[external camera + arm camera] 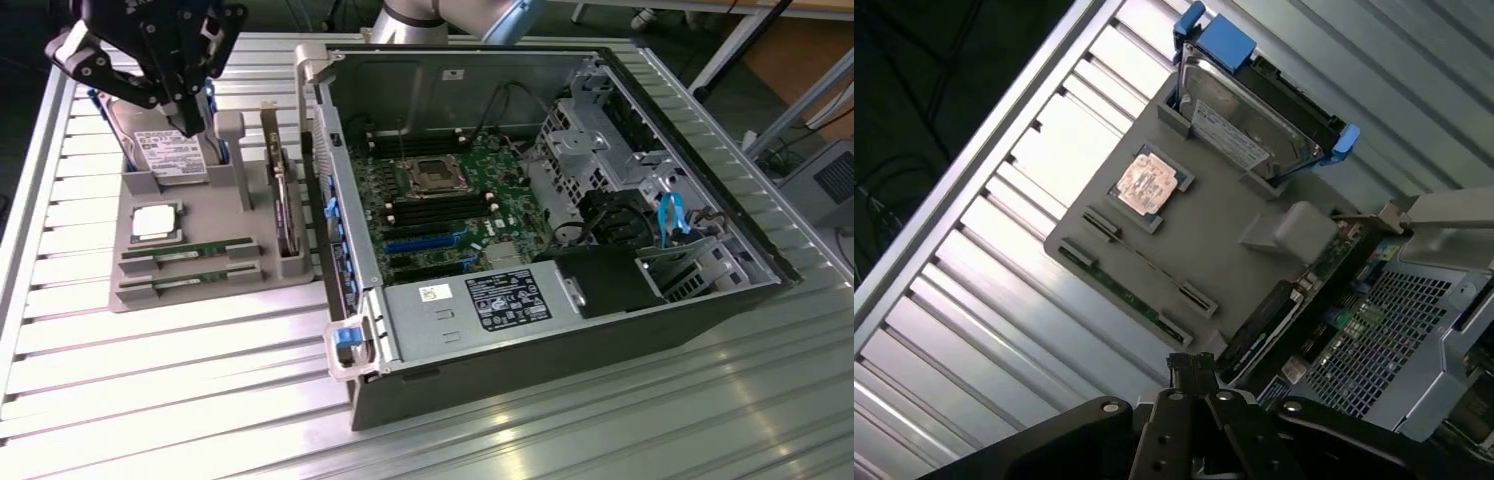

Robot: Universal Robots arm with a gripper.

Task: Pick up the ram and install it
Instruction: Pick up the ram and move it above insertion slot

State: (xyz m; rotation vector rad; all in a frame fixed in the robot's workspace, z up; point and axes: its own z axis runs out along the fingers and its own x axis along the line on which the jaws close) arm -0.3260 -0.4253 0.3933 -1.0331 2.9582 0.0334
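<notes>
Two green ram sticks (pixel 187 252) lie edge-up in the slots at the near end of a grey holder tray (pixel 254 245), to the exterior view's left of the open computer case (pixel 534 200). In the wrist view a ram stick (pixel 1144 262) is a thin line between its end clips. My black gripper (pixel 191 118) hangs high over the tray's near end, above the ram, well away from the hard drive. Its fingers (pixel 1189 372) stand together, shut with nothing in them. The motherboard (pixel 441 205) lies bare inside the case, with dark memory slots beside the processor socket.
The tray also holds a silver hard drive (pixel 174 155) with blue clips, a square processor chip (pixel 154 222) and an upright expansion card (pixel 284 200). The case wall (pixel 327 150) rises right beside the tray. All of it stands on a ribbed aluminium table (pixel 160 380).
</notes>
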